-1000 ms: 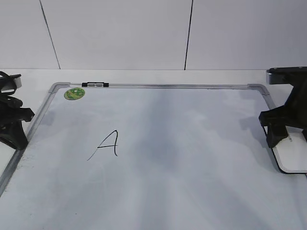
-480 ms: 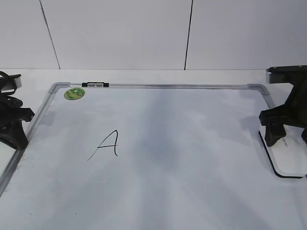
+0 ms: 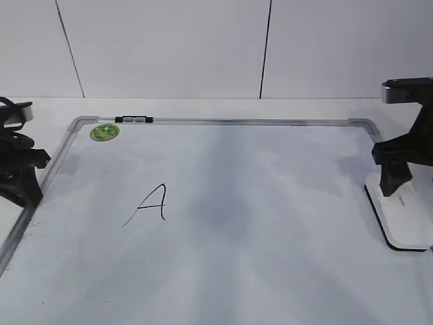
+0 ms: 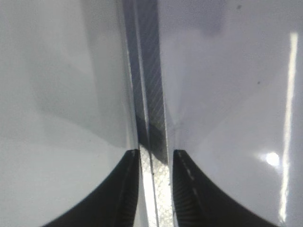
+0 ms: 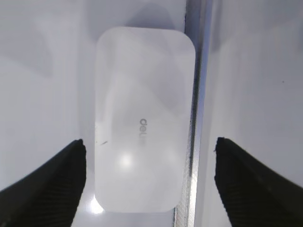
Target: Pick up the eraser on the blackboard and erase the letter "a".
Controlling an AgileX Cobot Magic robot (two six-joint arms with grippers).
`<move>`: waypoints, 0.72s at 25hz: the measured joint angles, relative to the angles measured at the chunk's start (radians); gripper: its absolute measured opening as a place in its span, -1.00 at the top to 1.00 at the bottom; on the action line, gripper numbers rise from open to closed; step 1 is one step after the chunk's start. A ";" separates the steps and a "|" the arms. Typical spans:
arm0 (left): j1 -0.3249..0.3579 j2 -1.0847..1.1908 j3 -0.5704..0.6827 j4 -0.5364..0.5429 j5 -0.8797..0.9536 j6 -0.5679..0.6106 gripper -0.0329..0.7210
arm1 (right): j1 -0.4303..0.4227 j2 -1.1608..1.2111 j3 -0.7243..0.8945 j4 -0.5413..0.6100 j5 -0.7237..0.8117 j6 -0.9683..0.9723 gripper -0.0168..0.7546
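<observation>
The eraser (image 3: 404,220) (image 5: 142,118), a flat white block with a black underside, lies on the right edge of the blackboard (image 3: 270,196), against the grey frame. My right gripper (image 3: 409,191) (image 5: 149,142) hangs open just above it, one finger on each side, touching nothing. My left gripper (image 3: 27,181) (image 4: 156,152) sits over the board's left frame rail (image 4: 150,118), jaws a little apart, with the rail showing between them. No letter "a" shows; only an angular capital "A" (image 3: 152,203) is written left of centre.
A round green sticker (image 3: 105,132) and a small black-and-clear clip (image 3: 134,120) sit at the board's far left corner. The white table (image 3: 203,108) and a panelled wall lie behind. The board runs past the near edge of the exterior view.
The right gripper has lifted slightly off the eraser, which slid a little inward and now lies still. The left jaws have parted a little over the frame rail.
</observation>
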 joint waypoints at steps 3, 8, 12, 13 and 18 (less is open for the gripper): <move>-0.001 0.000 -0.061 0.000 0.033 0.002 0.23 | 0.000 -0.010 0.000 0.000 0.026 -0.002 -0.77; -0.001 -0.021 -0.156 0.029 0.111 0.002 0.01 | 0.000 -0.047 0.000 0.000 0.033 -0.002 -0.77; -0.001 -0.082 -0.210 0.046 0.169 -0.011 -0.01 | 0.000 -0.094 0.000 0.000 0.059 -0.007 -0.76; -0.001 -0.104 -0.214 0.046 0.178 -0.013 -0.01 | 0.000 -0.106 0.000 0.000 0.070 -0.013 -0.75; -0.001 -0.211 -0.214 0.057 0.244 -0.035 -0.01 | 0.000 -0.187 0.000 0.013 0.115 -0.027 -0.73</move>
